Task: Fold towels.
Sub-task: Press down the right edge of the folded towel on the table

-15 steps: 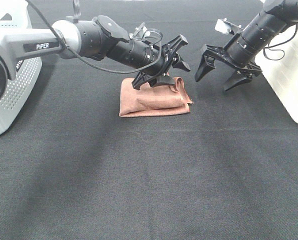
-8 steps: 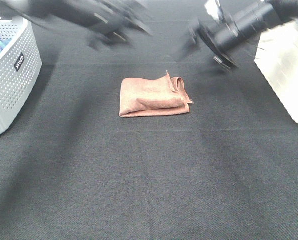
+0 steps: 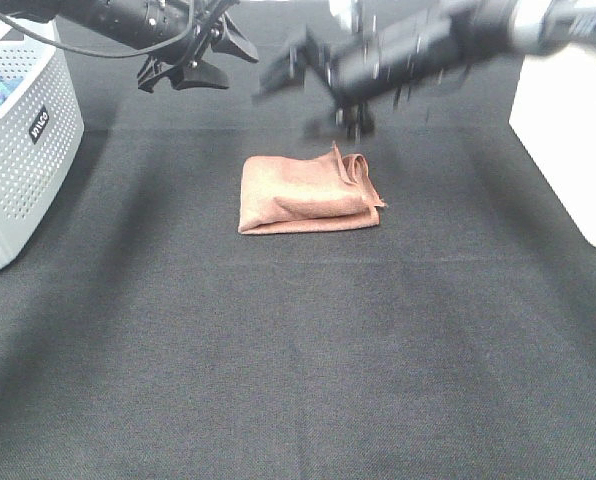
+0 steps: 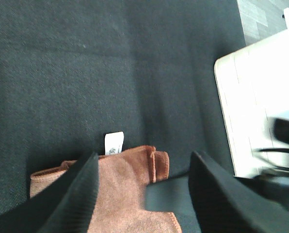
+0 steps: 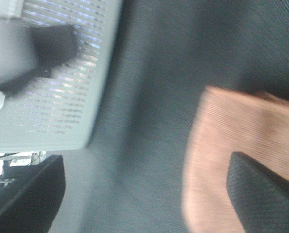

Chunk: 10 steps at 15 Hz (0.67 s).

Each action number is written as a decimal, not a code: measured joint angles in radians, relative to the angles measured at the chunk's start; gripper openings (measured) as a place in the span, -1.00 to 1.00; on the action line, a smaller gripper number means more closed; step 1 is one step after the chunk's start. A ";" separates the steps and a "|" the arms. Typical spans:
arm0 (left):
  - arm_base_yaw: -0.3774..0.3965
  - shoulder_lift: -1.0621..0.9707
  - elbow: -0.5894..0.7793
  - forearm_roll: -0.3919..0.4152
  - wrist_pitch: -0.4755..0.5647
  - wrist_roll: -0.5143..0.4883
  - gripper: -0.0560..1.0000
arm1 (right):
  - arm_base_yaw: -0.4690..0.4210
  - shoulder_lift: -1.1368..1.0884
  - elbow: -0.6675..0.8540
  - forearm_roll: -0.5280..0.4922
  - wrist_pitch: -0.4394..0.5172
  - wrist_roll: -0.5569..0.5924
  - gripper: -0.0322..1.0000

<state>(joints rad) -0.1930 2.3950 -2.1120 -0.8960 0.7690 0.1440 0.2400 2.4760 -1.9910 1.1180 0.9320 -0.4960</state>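
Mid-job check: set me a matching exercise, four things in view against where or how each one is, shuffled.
Things:
1. towel
2. grey basket
3. white bin
4. left end effector

Place or state:
A. right edge of the high view
B. open, holding nothing
C. folded, lying in the middle
D. left edge of the high view

Pairs: 1-C, 2-D, 3-A, 4-B.
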 joint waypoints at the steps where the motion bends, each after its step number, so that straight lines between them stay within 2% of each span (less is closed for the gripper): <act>1: 0.000 0.000 0.000 0.000 0.003 0.000 0.13 | 0.000 0.028 0.000 0.001 0.003 -0.002 0.70; 4: 0.000 0.000 0.000 0.000 0.012 0.000 0.13 | -0.012 0.067 0.000 0.006 0.007 -0.004 0.70; 10: 0.000 0.000 0.000 0.000 0.025 0.001 0.13 | -0.115 0.081 0.000 0.002 0.059 -0.001 0.70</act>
<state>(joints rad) -0.1930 2.3950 -2.1120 -0.8960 0.7940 0.1450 0.1250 2.5570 -1.9910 1.1200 0.9910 -0.4970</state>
